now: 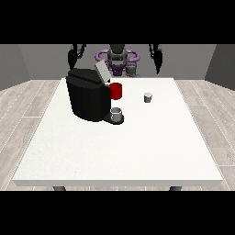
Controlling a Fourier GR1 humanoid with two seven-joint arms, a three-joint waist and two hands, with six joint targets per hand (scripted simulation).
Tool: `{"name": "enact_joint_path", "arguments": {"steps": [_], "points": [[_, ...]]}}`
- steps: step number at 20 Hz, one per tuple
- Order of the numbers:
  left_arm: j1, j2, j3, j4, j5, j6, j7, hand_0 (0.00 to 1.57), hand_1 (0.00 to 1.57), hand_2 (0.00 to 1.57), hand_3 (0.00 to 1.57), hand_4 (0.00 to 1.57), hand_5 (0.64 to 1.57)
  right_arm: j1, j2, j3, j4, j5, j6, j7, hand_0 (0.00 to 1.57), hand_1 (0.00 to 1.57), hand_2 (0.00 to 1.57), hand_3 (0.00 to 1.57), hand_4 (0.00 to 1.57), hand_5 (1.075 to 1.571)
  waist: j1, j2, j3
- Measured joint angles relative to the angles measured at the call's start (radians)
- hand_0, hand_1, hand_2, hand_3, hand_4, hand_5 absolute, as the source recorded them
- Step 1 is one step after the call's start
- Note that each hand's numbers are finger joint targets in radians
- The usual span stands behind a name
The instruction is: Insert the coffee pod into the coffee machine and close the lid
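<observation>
You've got it all ahead: coffee pod (148, 97) sits untouched on the worktop (119, 147), well right of the coffee machine (88, 95), lid (102, 72) up, both hands (72, 58) (158, 59) raised, finger state unreadable

So the big black boxy coffee machine (87, 98) sits on the left half of the white desk (119, 151), toward the back. Its grey lid (102, 72) is flipped up and tilted at the top right corner, so it's open. There's a red part (116, 91) sticking out on its right side, and a small grey cup (116, 113) sits on the drip base below it. The small grey cylindrical coffee pod (148, 97) stands upright on the desk, off to the machine's right, well apart from it.
</observation>
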Motion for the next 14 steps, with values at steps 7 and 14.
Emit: {"name": "enact_joint_path", "arguments": {"steps": [7, 14], "points": [[0.024, -0.01, -0.027, -0.023, 0.007, -0.048, -0.105, 0.0, 0.0, 0.0, 0.0, 0.26, 1.571, 0.026, 0.031, -0.007, 0.043, -0.007, -0.016, -0.005, 0.0, 0.0, 0.0, 0.0, 0.11, 1.571, 0.024, -0.026, -0.0224], [-0.018, 0.072, -0.003, 0.005, -0.063, -0.076, -0.139, 0.0, 0.0, 0.0, 0.0, 0.0, 1.571, 0.013, 0.073, -0.05, 0.061, -0.023, -0.077, -0.097, 0.0, 0.0, 0.0, 0.0, 0.22, 1.571, 0.0, -0.009, -0.0263]]}}
